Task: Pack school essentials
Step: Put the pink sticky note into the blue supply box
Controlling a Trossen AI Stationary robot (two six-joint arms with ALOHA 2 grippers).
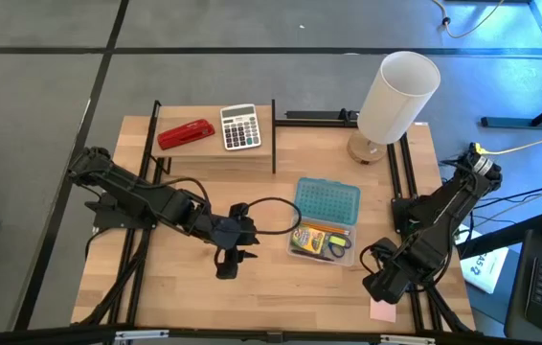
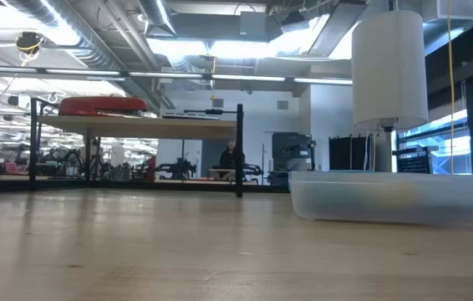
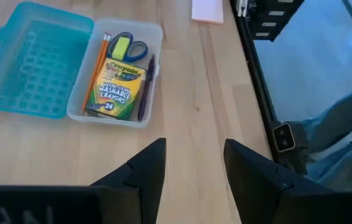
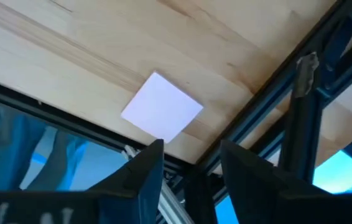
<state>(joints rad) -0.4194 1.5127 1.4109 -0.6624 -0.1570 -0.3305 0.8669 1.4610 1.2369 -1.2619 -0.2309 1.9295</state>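
Note:
A clear pencil case (image 1: pixel 323 241) with its teal lid (image 1: pixel 327 200) flipped open lies mid-table; inside lie the yellow-green crayon box (image 3: pixel 115 87), blue-handled scissors (image 3: pixel 128 47), orange pencils (image 3: pixel 96 65) and a dark purple pen (image 3: pixel 146 84). The pink note pad (image 1: pixel 382 310) lies flat at the table's near right corner, also in the right wrist view (image 4: pixel 162 106). My left gripper (image 1: pixel 229 264) hovers open left of the case. My right gripper (image 1: pixel 378 287) hangs open high above the note pad, touching nothing.
A red stapler (image 1: pixel 186 133) and a grey calculator (image 1: pixel 240 126) sit on a raised shelf at the far left. A white lamp (image 1: pixel 396 96) stands at the far right. A black frame rail (image 4: pixel 269 124) runs along the right edge beside the note pad. Bare wood lies near the left gripper.

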